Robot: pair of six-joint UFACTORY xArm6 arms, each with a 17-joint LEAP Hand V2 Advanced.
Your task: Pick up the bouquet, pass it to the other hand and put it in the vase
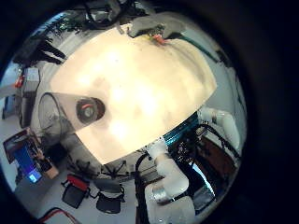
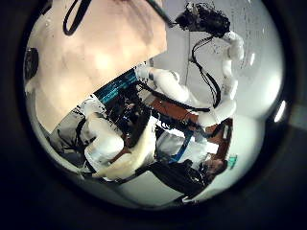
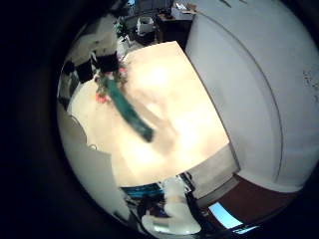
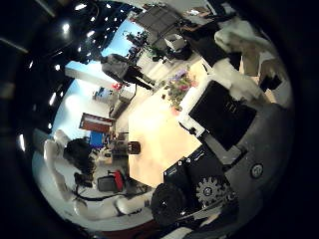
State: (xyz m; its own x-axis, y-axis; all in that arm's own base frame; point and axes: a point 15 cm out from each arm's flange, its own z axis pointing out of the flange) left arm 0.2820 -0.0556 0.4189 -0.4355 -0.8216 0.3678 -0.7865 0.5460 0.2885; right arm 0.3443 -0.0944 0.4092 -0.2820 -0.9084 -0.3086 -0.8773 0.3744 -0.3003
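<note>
Right little finger side palm view: one bouquet (image 3: pixel 130 110) is held above the worktop (image 3: pixel 184 124) by the right hand (image 2: pixel 206 17), its flowers toward the worktop's edge. One vase (image 1: pixel 82 110) stands upright well apart from it, nearer the left hand. I cannot tell whether the left hand's fingers are spread or curled.

Pale wooden table (image 1: pixel 149 89) under bright light; white wall (image 3: pixel 264 90) beside it; black chairs (image 1: pixel 110 199) on the floor nearby.
</note>
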